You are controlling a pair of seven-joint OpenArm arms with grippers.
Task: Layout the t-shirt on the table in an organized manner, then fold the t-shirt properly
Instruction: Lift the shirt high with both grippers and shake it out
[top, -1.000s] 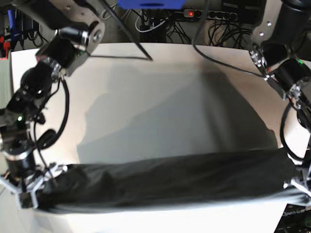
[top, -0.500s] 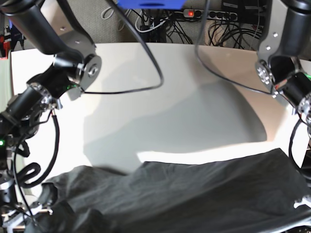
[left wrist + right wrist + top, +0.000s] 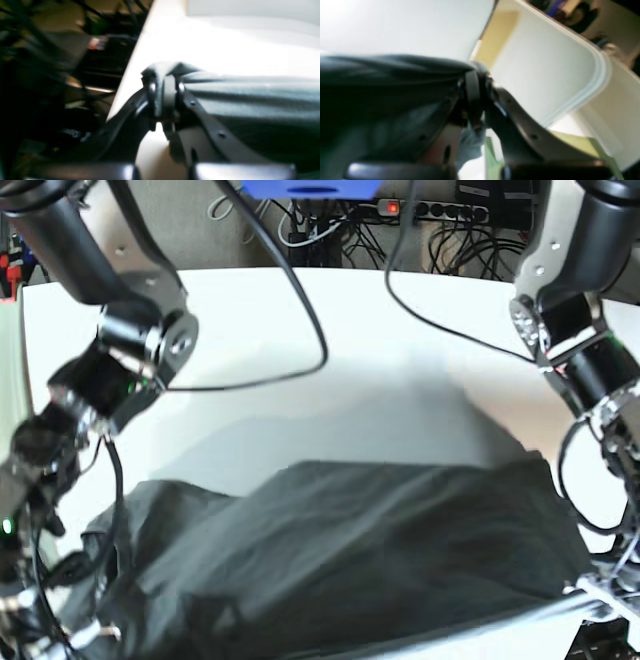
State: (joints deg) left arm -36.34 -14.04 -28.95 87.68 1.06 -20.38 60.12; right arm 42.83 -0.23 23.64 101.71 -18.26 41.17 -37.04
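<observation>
The dark charcoal t-shirt [image 3: 350, 550] hangs as a broad, billowed sheet over the near half of the white table [image 3: 350, 340], stretched between both grippers. My left gripper [image 3: 165, 96] is shut on a bunched edge of the t-shirt [image 3: 250, 95] by the table's side edge; in the base view it sits at the lower right [image 3: 600, 590]. My right gripper [image 3: 476, 100] is shut on the opposite edge of the t-shirt [image 3: 382, 72], at the base view's lower left [image 3: 85, 635], partly hidden by fabric. Neck and sleeves cannot be made out.
Black cables [image 3: 300, 330] trail from both arms across the far half of the table. A power strip [image 3: 420, 208] and more wiring lie behind the far edge. Dark clutter [image 3: 62, 75] sits beyond the table's side edge. A rounded table corner [image 3: 595, 75] shows in the right wrist view.
The shirt went from a taut narrow band at the front edge to a wide sheet reaching farther over the table. Both arms shifted, still gripping it.
</observation>
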